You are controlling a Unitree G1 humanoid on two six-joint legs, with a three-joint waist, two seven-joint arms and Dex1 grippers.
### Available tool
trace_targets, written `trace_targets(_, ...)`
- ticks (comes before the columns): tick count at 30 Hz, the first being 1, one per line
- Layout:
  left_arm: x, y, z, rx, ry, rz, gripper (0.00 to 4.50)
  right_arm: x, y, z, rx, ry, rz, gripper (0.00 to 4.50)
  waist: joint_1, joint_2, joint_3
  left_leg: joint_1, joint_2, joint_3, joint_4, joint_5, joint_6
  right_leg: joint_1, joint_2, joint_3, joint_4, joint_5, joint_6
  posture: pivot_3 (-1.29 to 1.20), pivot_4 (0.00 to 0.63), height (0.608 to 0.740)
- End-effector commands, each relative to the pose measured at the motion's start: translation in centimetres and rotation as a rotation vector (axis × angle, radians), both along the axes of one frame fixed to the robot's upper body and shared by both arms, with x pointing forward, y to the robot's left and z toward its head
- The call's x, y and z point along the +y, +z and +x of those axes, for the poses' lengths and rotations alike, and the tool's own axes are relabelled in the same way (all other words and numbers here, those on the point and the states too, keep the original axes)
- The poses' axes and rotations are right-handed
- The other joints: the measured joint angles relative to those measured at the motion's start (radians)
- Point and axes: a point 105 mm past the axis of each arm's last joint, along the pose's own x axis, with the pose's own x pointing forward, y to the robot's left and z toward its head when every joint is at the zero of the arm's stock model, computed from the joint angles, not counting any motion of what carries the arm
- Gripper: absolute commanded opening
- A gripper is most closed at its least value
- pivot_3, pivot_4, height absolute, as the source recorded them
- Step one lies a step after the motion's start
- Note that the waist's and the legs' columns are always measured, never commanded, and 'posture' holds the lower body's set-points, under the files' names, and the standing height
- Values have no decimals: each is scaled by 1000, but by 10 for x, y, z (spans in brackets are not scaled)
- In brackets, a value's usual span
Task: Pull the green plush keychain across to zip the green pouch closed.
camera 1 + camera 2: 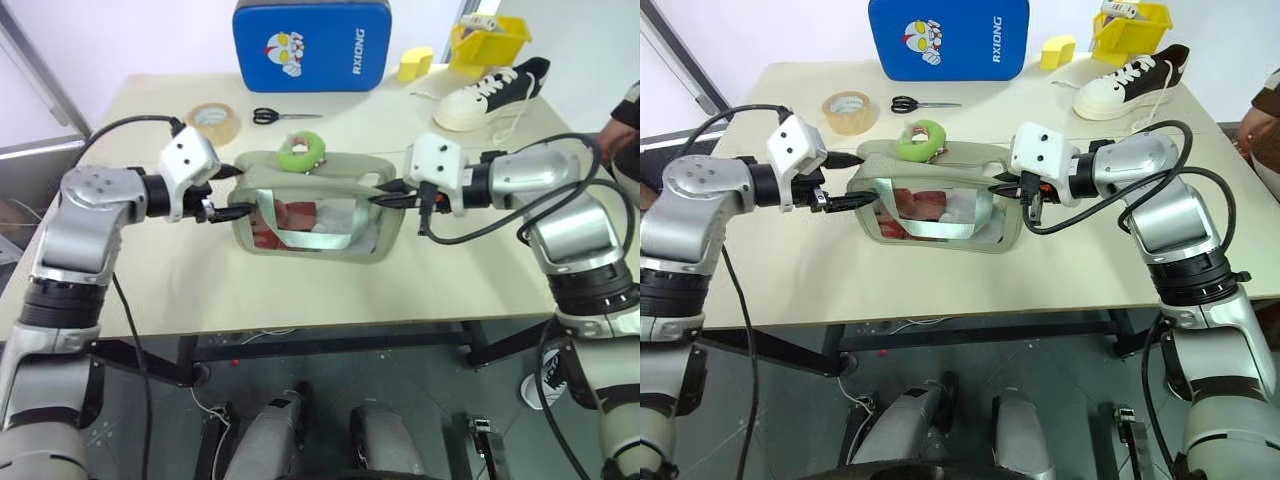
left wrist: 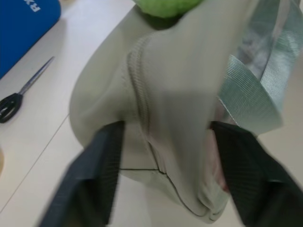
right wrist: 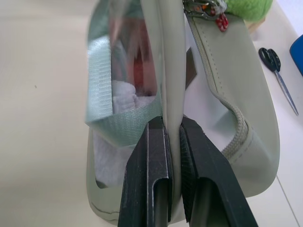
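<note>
Keychain (image 1: 300,151) sits on pouch (image 1: 315,215) top edge, between your two claws, touching neither. Your right claw (image 3: 173,142) clenched on pouch's right end fabric, zipper just beside its fingers. Your left claw (image 2: 163,161) released, fingers straddling pouch's left end, no grasp. Scissors (image 1: 285,116), tape (image 1: 213,121) beyond left claw; blue case (image 1: 312,45) past them.

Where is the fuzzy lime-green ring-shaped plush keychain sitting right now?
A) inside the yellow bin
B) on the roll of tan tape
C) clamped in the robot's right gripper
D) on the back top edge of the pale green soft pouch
D: the fuzzy lime-green ring-shaped plush keychain rests on the back top edge of the pale green soft pouch, while the right gripper is shut on the pouch's edge, not on the plush.
</note>
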Motion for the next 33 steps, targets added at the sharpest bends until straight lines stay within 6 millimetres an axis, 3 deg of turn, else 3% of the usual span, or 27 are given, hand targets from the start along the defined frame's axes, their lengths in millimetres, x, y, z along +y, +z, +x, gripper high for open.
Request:
trace_targets(1, 1, 11, -5, -38, -23, 17, 957, 4, 11, -3, -46, 24, -4, 0, 1, 0, 0, 0, 0, 0, 0, 0, 0, 0, 0, 0, 0, 0, 0, 0, 150, 740)
trace_targets(3, 0, 12, -5, -35, -31, 10, 45, 4, 11, -3, -46, 23, -5, 0, 1, 0, 0, 0, 0, 0, 0, 0, 0, 0, 0, 0, 0, 0, 0, 0, 150, 740)
trace_targets(10, -12, 18, -12, -6, -74, -31, 45, 1, 12, -1, -42, 2, 1, 0, 3, 0, 0, 0, 0, 0, 0, 0, 0, 0, 0, 0, 0, 0, 0, 0, 150, 740)
trace_targets(13, -13, 12, -13, -2, -71, -12, 0, -3, 19, 0, 4, -5, 28, 1149, 4, 0, 0, 0, 0, 0, 0, 0, 0, 0, 0, 0, 0, 0, 0, 0, 150, 740)
trace_targets(16, -14, 11, -14, 2, -74, -10, 0, -7, 31, 4, 23, -16, 51, 2688, 5, 0, 0, 0, 0, 0, 0, 0, 0, 0, 0, 0, 0, 0, 0, 0, 150, 740)
trace_targets(19, -13, 11, -14, -2, -65, -17, 0, -6, 69, 17, 65, -60, 208, 4263, 2, 1, 1, 0, 0, 0, 0, 0, 0, 0, 0, 0, 0, 0, 0, 0, 150, 740)
trace_targets(21, -13, 10, -15, -1, -62, -18, 0, 4, 88, 28, 138, -89, 348, 4390, 0, 1, 1, 0, 0, 0, 0, 0, 0, 0, 0, 0, 0, 0, 0, 0, 150, 740)
trace_targets(23, -13, 10, -16, 0, -62, -19, 0, 22, 91, 40, 231, -118, 458, 4390, -3, 1, 1, 0, 0, 0, -2, 0, 0, -1, 0, 0, 0, 0, 0, 0, 150, 740)
trace_targets(29, -10, 12, -14, -6, -48, -14, 0, 60, 78, 54, 408, -130, 552, 4390, 3, 1, 0, 1, 0, 0, -6, 3, -4, -2, 1, 1, 0, 0, 0, 0, 150, 740)
trace_targets(33, -8, 12, -14, -8, -42, -9, 0, 70, 63, 61, 478, -162, 540, 4390, 2, 1, 0, 1, 0, 0, -7, 5, -7, -2, 1, 1, 0, 1, -1, 0, 150, 740)
